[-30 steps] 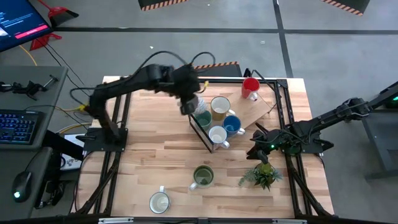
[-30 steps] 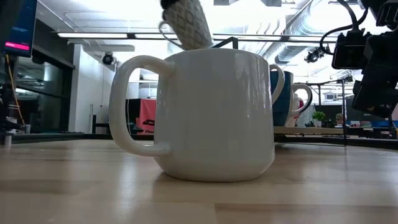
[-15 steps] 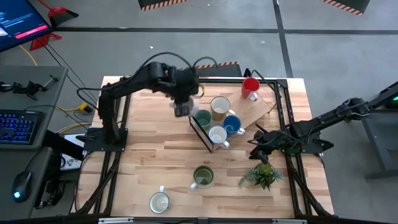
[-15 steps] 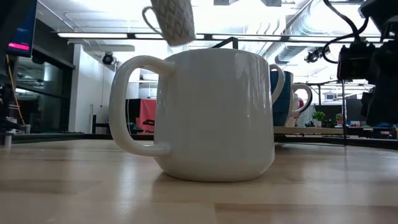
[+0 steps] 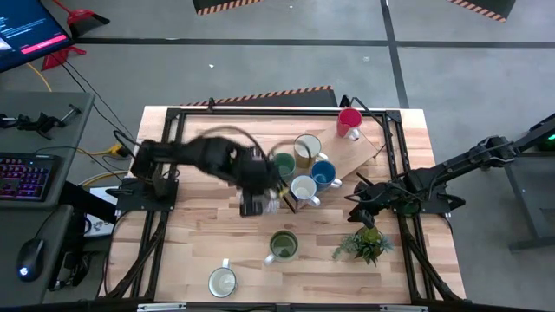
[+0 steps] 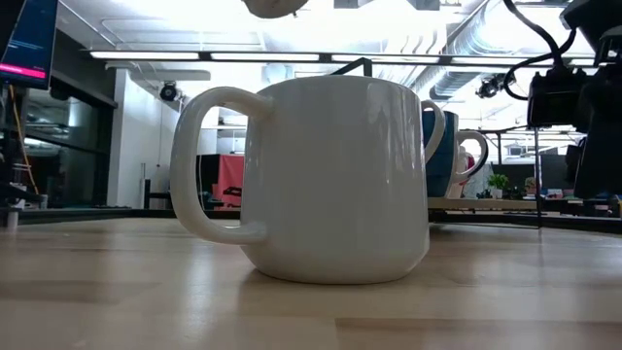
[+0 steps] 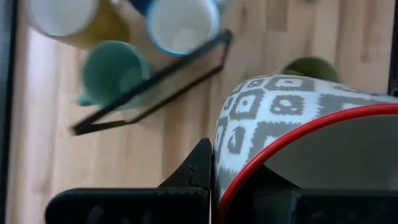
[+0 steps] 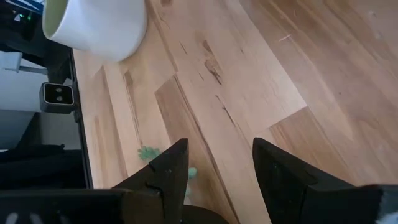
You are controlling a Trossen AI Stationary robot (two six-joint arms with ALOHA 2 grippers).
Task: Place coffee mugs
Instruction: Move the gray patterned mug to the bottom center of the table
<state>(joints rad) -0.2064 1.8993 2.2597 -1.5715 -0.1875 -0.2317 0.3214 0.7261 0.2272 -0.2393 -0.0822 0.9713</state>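
Note:
My left gripper (image 5: 257, 198) hangs over the table's middle, shut on a grey-and-white patterned mug with a red rim (image 7: 273, 118). A teal mug (image 5: 284, 165), a cream-yellow mug (image 5: 305, 149), a blue mug (image 5: 323, 173) and a white mug (image 5: 303, 188) stand together on a slanted wooden board (image 5: 351, 156). Farther back stands a red mug (image 5: 349, 121). An olive green mug (image 5: 282, 246) and a white mug (image 5: 222, 281) stand on the table near its front edge. My right gripper (image 5: 366, 206) waits open at the right, low over the table. My left gripper holds the patterned mug by its wall at the red rim (image 7: 231, 186), one finger (image 7: 200, 167) outside and the other inside the mug. The fingers come from above, slanting down. The mug is lifted clear of the table, tilted, with its mouth toward the wrist.
A black wire frame (image 7: 155, 81) edges the board beside the teal mug. A small green potted plant (image 5: 364, 244) stands just in front of my right gripper. The near white mug (image 6: 335, 180) fills the low view. Bare wood lies left of the olive mug.
My left gripper has swung from above the far side of the board toward the table's near edge, mostly in the last half second, turning as it went. The patterned mug has stayed in its hold, clear of the table. My right arm has moved slightly, its gripper sinking a little.

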